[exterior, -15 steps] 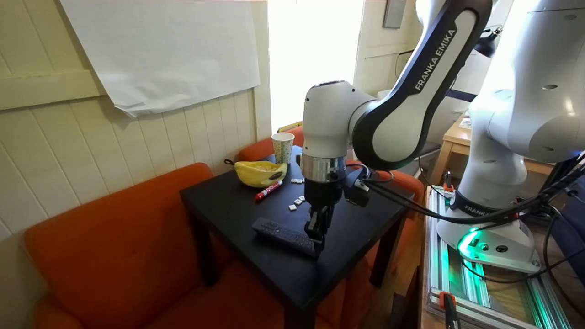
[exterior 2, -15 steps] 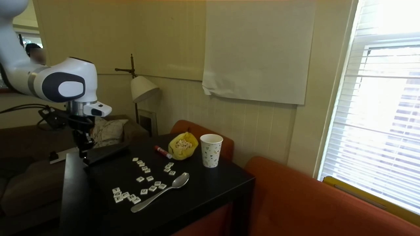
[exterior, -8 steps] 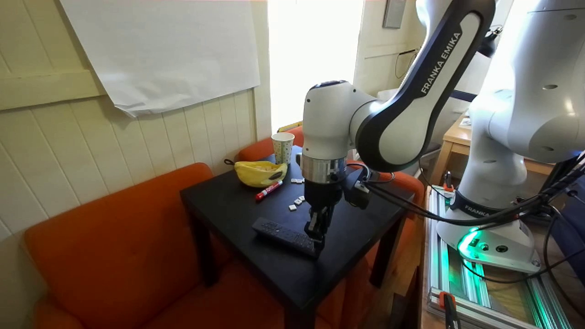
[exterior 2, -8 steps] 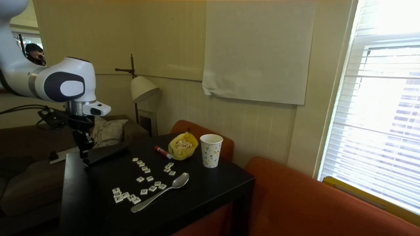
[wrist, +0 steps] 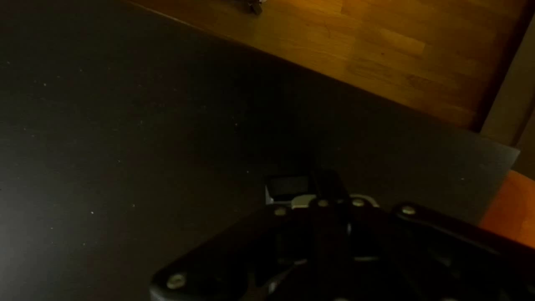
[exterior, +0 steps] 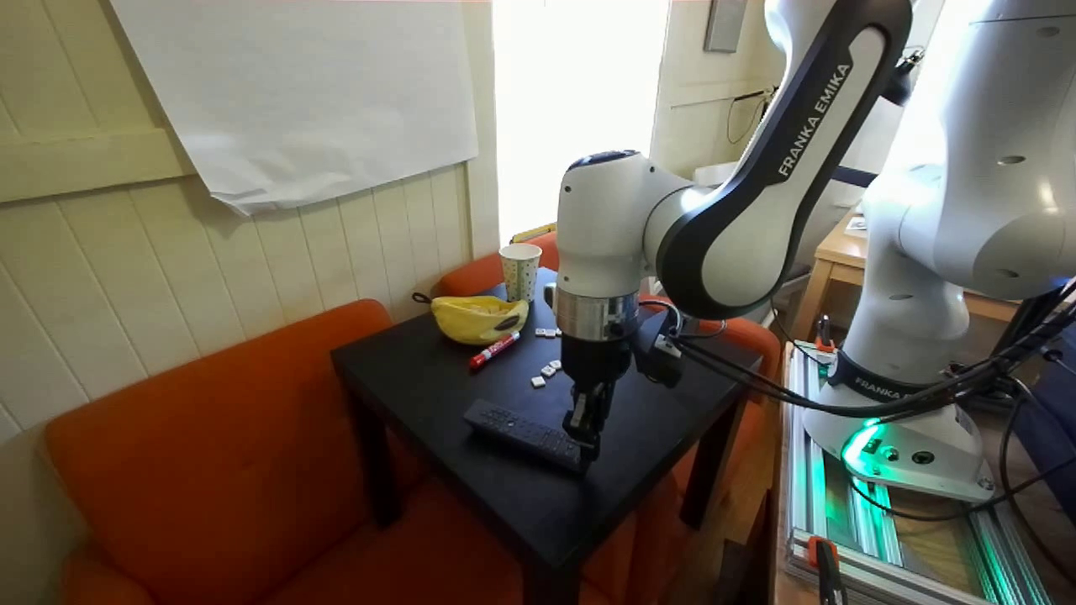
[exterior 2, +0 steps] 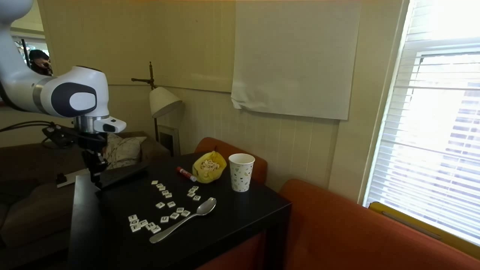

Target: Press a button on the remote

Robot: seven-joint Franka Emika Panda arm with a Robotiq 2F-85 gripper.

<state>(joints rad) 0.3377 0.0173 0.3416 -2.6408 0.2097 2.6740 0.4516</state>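
The remote (exterior: 523, 432) is a long, flat black slab with rows of buttons, lying on the black table. It shows edge-on and dark in an exterior view (exterior 2: 125, 175). My gripper (exterior: 588, 454) points down at the remote's end nearer the table's corner. In an exterior view its tips (exterior 2: 98, 186) are low at that end; I cannot tell whether they touch it. In the wrist view the fingers (wrist: 329, 180) are together with nothing seen between them. A small dark rectangular shape sits beside them; I cannot tell if it is the remote's end. The gripper hides most of that area.
The black table (exterior: 403, 370) also bears a yellow banana pouch (exterior: 479, 319), a red marker (exterior: 494, 351), a patterned paper cup (exterior 2: 241, 172), a spoon (exterior 2: 183, 223) and several white letter tiles (exterior 2: 150, 227). Orange seats (exterior: 218, 454) stand around it. The table edge shows close by in the wrist view.
The arm has shifted very slightly, its upper link a little to the right in an exterior view. The fingertips stay at the same end of the remote. The remote has not visibly moved.
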